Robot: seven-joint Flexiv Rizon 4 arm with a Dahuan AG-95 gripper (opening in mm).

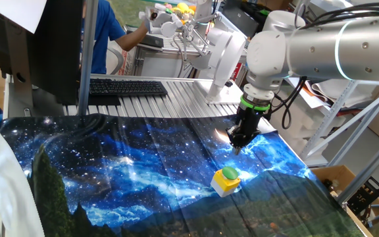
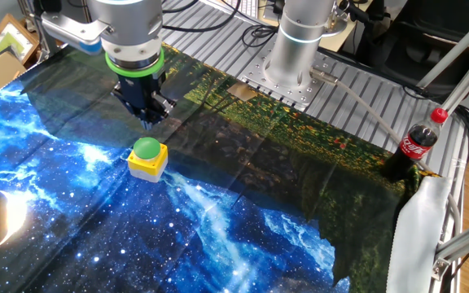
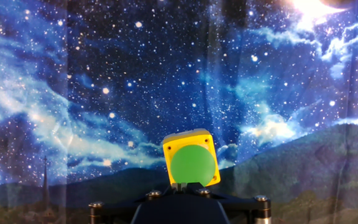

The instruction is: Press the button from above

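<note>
On star-print cloth, one button (image 1: 227,180), one arm's jaws (image 1: 237,149) above it, closed and empty

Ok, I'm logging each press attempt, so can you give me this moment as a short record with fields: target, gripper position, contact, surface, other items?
target: the button, a green dome in a yellow box, upright on the cloth
gripper position: the gripper hangs above the button and a little to one side in both fixed views
contact: none; a gap shows between gripper tip and green cap
finger state: closed
surface: starry blue printed cloth over the table
other items: cola bottle at the cloth's edge; keyboard behind the cloth
</note>
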